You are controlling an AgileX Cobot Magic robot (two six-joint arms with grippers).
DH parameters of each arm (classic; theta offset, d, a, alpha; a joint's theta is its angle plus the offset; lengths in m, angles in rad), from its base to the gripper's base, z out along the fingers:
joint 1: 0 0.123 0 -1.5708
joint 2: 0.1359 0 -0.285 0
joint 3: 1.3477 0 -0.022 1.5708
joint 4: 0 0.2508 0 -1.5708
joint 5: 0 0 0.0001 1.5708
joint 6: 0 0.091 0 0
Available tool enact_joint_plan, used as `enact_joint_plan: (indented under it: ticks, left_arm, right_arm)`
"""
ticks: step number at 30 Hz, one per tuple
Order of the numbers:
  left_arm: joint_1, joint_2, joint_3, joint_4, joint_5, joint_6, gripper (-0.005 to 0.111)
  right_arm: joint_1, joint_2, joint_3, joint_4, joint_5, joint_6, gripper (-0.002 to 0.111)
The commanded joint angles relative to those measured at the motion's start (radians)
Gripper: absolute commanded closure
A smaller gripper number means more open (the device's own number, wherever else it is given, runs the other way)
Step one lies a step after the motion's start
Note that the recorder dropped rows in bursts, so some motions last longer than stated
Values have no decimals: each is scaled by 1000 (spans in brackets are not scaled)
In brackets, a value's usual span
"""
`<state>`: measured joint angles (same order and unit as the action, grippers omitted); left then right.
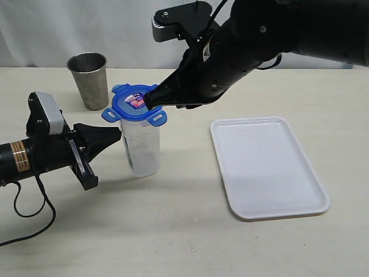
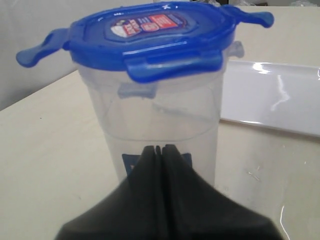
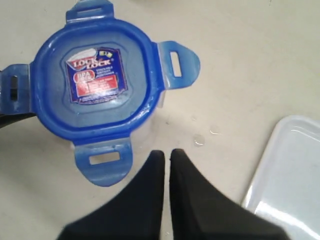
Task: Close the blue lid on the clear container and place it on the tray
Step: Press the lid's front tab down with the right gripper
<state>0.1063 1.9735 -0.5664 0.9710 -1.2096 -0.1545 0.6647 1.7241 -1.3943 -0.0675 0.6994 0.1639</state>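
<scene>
The clear container [image 1: 141,147] stands upright on the table with the blue lid [image 1: 134,103] resting on its mouth, flaps sticking out sideways. My left gripper [image 1: 117,134] is shut and empty, its tip at the container's left wall about halfway up; in the left wrist view the container [image 2: 155,120] and the lid [image 2: 150,37] fill the picture just beyond the gripper [image 2: 160,148]. My right gripper [image 1: 149,101] is shut and empty, hovering at the lid's right edge; the right wrist view looks straight down on the lid [image 3: 95,85] from the gripper [image 3: 166,152]. The white tray [image 1: 266,167] lies to the right.
A grey metal cup [image 1: 89,79] stands behind and left of the container. The tray's corner shows in both wrist views, tray [image 2: 272,97] and tray [image 3: 292,175]. A black cable [image 1: 31,216] trails from the left arm across the front left of the table.
</scene>
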Motion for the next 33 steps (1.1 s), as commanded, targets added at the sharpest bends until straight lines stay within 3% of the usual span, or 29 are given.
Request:
enact_joint_plan:
  ticks: [1, 33]
  left_arm:
    - [-3, 4, -6, -8, -11, -3, 107]
    - [-3, 4, -6, -12, -11, -3, 107]
  right_arm:
    - [1, 23, 5, 67, -4, -49, 104]
    - [1, 41, 5, 248, -13, -188, 104]
